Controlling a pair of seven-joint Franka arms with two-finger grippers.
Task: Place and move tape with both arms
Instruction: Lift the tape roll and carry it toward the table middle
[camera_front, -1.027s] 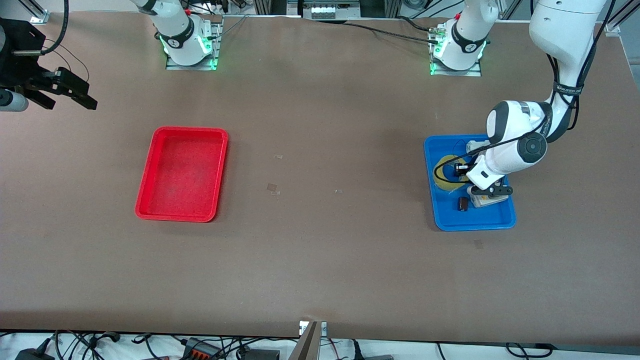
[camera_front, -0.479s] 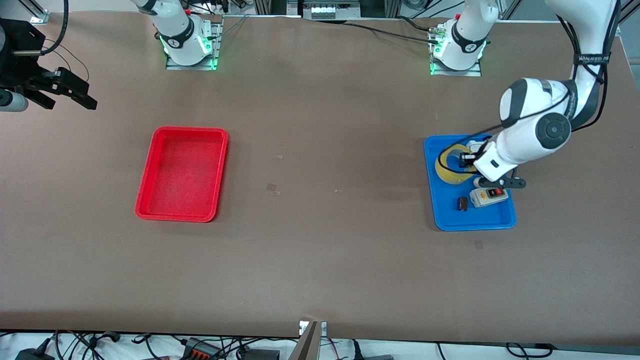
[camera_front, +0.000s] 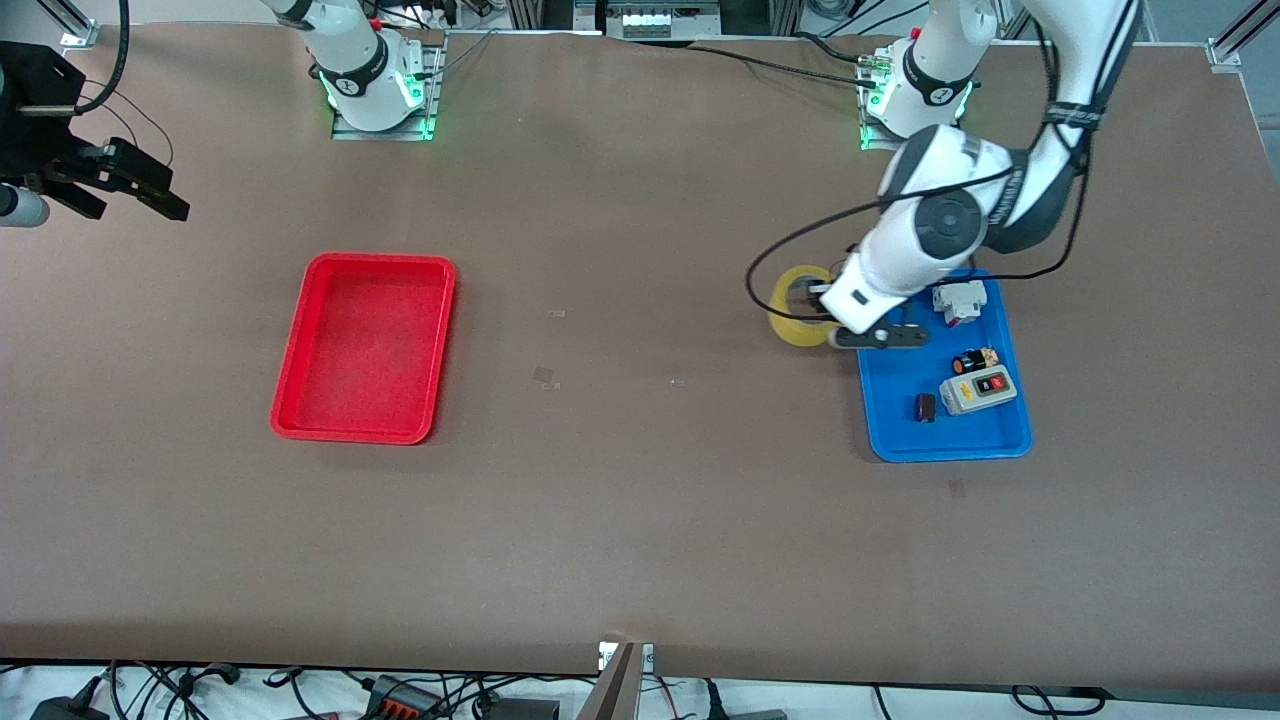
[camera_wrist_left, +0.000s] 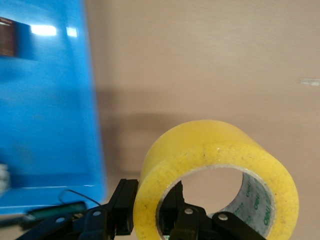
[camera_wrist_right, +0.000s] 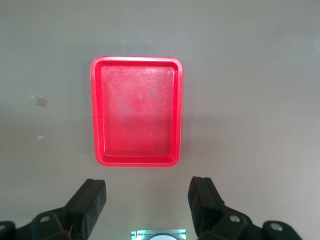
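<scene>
The left gripper (camera_front: 812, 302) is clamped on the tape (camera_front: 797, 306), one finger (camera_wrist_left: 124, 207) pressed against the outside of the ring's wall and the other finger (camera_wrist_left: 176, 206) inside the wide hole, so the jaws stand only as far apart as the thickness of the roll's wall. The roll hangs up in the air, tilted so its round opening shows in the left wrist view, with printed green lettering on the inner core. It is over bare table (camera_front: 640, 500), just off the rim of the blue tray (camera_front: 890, 440) at the side facing the red tray (camera_front: 365, 348).

In the blue tray lie a grey switch box (camera_front: 979, 391) with a red button, a small dark block (camera_front: 926, 407), a white part (camera_front: 958, 301) and a small black cylindrical piece (camera_front: 966, 362).

The right gripper (camera_front: 120, 190) waits in the air at the right arm's end of the table, its fingers (camera_wrist_right: 89, 202) spread wide with nothing between them; its wrist view looks down on the red tray, which holds nothing.
</scene>
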